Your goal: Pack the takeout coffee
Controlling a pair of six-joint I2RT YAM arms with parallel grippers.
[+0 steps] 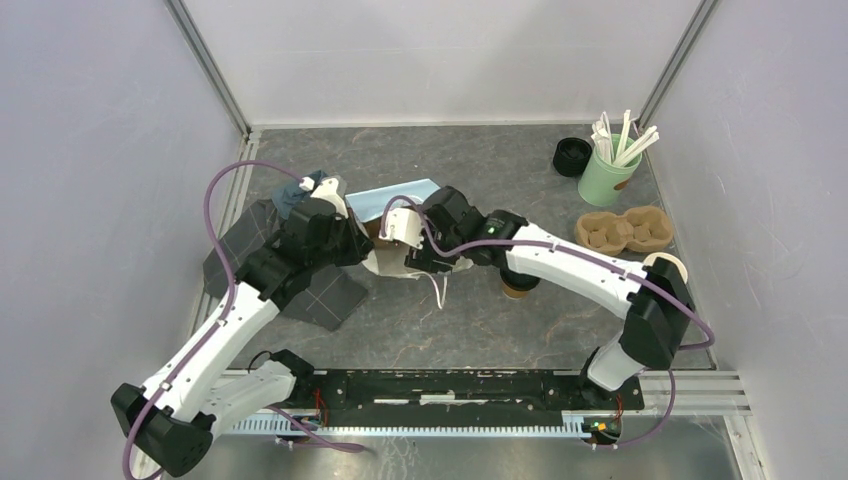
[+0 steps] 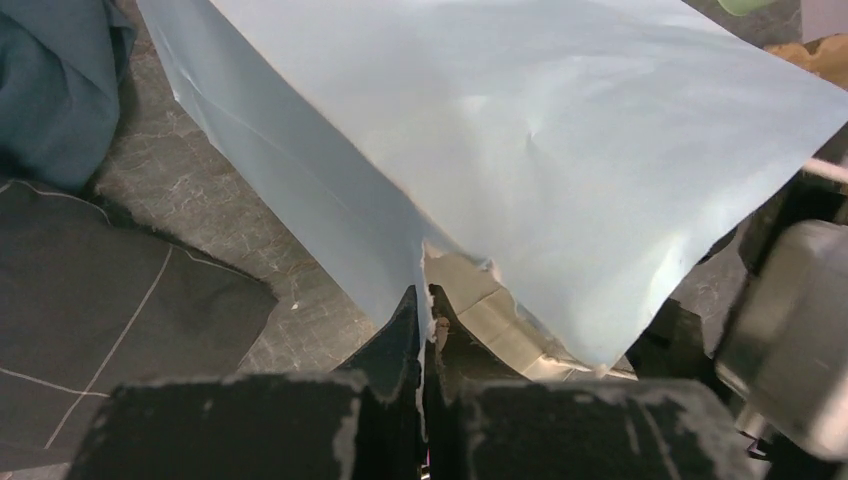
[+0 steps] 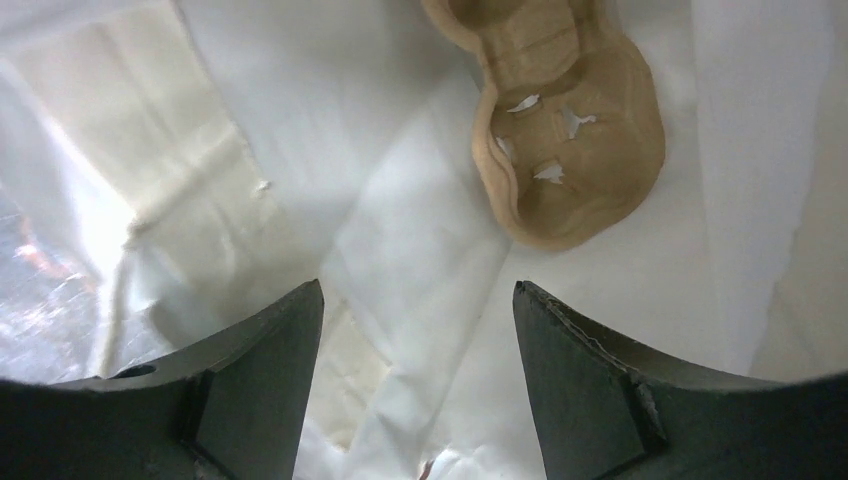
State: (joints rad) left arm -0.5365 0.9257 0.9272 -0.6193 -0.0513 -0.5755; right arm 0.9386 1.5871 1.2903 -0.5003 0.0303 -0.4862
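Note:
A light blue paper bag (image 1: pixel 405 192) lies on its side mid-table, its torn mouth toward the arms. My left gripper (image 2: pixel 428 300) is shut on the torn edge of the bag (image 2: pixel 520 130); in the top view it (image 1: pixel 352 245) sits at the mouth's left side. My right gripper (image 3: pixel 415 290) is open and empty, reaching into the bag's white inside, where a brown pulp cup carrier (image 3: pixel 565 120) lies. The takeout coffee (image 1: pixel 518 286) stands on the table under my right forearm, mostly hidden.
A dark grey cloth (image 1: pixel 320 295) and a teal cloth (image 1: pixel 298 195) lie left of the bag. At the back right are a black lid stack (image 1: pixel 571 156), a green cup of stirrers (image 1: pixel 606 175), a second pulp carrier (image 1: pixel 626 230) and cream-rimmed cups (image 1: pixel 667 266).

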